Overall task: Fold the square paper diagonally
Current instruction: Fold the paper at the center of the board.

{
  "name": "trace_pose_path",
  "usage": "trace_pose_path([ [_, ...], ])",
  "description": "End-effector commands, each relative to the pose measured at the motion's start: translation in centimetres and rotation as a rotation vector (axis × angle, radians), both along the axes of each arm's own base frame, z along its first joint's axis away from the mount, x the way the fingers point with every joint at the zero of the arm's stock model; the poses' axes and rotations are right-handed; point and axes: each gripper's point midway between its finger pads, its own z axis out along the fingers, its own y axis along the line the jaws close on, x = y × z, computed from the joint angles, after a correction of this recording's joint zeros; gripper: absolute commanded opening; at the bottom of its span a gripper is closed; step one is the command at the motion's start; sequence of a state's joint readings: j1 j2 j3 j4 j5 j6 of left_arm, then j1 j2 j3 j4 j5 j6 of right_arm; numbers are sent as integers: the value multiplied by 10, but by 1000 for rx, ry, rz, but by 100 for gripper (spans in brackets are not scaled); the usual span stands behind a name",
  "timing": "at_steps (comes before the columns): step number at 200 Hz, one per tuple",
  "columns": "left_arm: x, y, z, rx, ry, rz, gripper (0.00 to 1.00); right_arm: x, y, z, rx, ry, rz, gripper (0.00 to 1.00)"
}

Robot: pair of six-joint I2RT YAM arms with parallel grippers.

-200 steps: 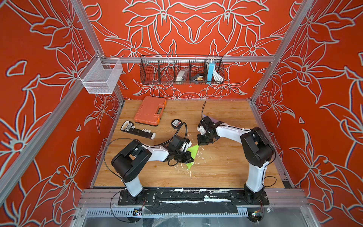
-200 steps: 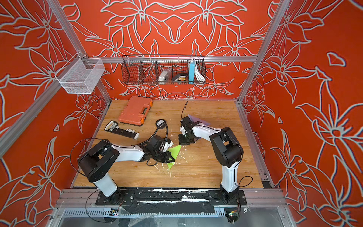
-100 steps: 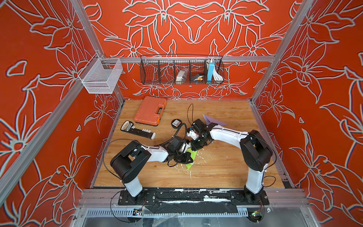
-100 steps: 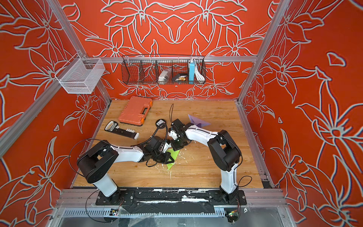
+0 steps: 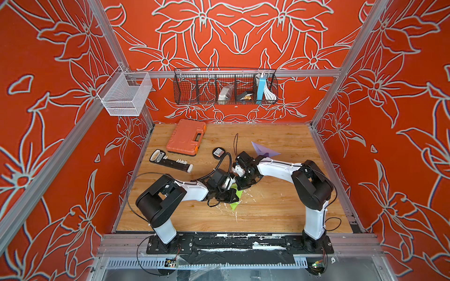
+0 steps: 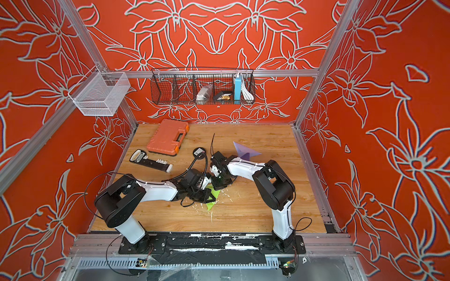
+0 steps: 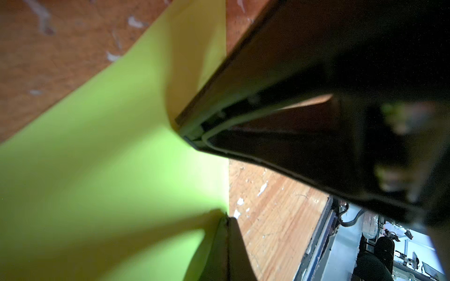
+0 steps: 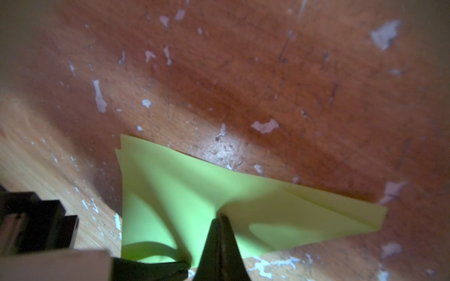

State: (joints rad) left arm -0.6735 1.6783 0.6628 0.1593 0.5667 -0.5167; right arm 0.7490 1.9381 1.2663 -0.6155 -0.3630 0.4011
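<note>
The square paper (image 5: 235,204) (image 6: 211,203), lime green, lies near the middle of the wooden surface (image 5: 280,209), largely covered by the two grippers in both top views. In the right wrist view the paper (image 8: 185,192) is doubled into a triangle: two layers meet at one corner with their edges slightly offset, and the upper layer bulges rather than lying flat. The right gripper (image 8: 220,216) has its jaws together, its tip pressed on the upper layer. In the left wrist view the left gripper (image 7: 227,217), jaws likewise together, sits at the edge of the paper (image 7: 109,158); whether it pinches a layer cannot be told.

Compared with one second earlier, the right gripper (image 5: 244,185) has travelled a short way over the paper, just beside the left gripper (image 5: 230,195), which has stayed put. A folded purple paper (image 5: 264,151) behind it is now uncovered.
</note>
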Motion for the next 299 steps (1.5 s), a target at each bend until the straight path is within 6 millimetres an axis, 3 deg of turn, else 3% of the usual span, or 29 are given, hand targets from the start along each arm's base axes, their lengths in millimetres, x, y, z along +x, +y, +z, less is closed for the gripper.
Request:
trace_pose_path([
  [1,-20,16,-21,81,71,0,0,-6,-23,-24,-133,9,-63,0],
  [73,-33,21,-31,91,110,-15,0,-1,-33,-32,-165,-18,-197,0],
  [299,-81,38,-28,102,81,-78,0,-3,-34,-46,-164,-3,-246,0],
])
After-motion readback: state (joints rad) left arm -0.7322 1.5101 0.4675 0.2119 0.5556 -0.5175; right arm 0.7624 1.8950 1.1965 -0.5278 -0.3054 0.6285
